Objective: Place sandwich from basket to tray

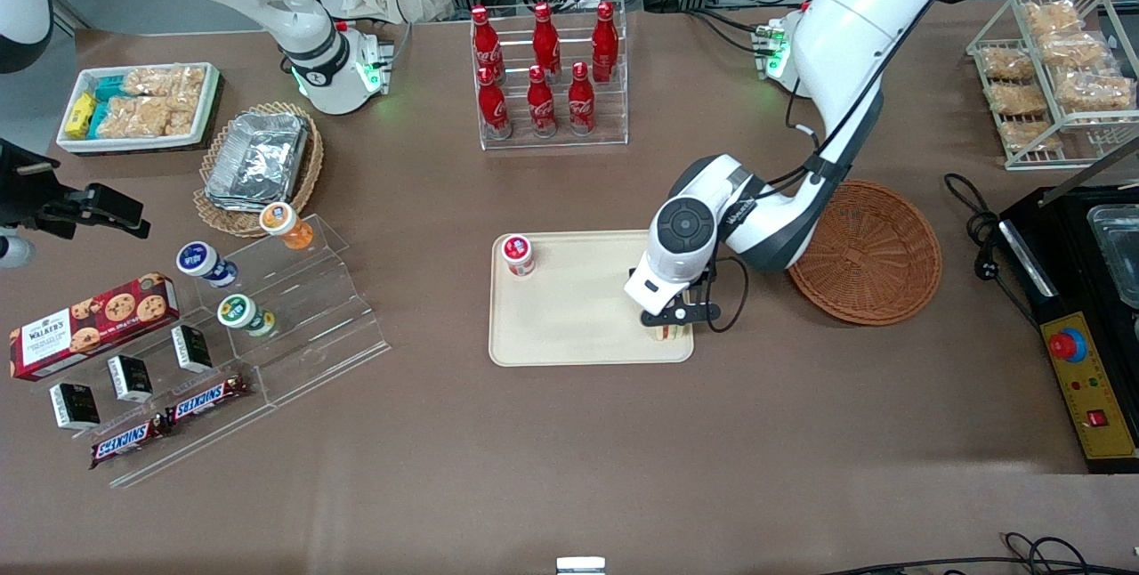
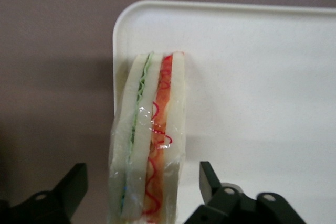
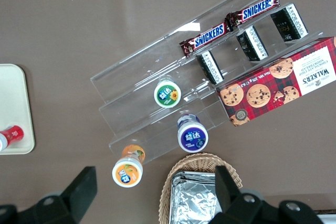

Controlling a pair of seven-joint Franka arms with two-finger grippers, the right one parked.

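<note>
The sandwich (image 2: 152,129), pale bread wrapped in clear film with red and green filling lines, stands on its edge on the cream tray (image 2: 252,77) at one corner. My left gripper (image 2: 144,187) is open around it, and both black fingers (image 2: 76,182) stand clear of the wrap. In the front view the gripper (image 1: 669,326) hangs over the tray (image 1: 569,317) at the corner nearest the camera on the basket's side, with a sliver of sandwich (image 1: 674,334) showing beneath it. The reddish-brown basket (image 1: 876,246) beside the tray holds nothing.
A small red-capped bottle (image 1: 518,255) stands on the tray's corner toward the parked arm. A rack of red cola bottles (image 1: 547,76) is farther from the camera. Acrylic steps with snacks (image 1: 267,308) lie toward the parked arm's end; a black machine (image 1: 1086,317) toward the working arm's.
</note>
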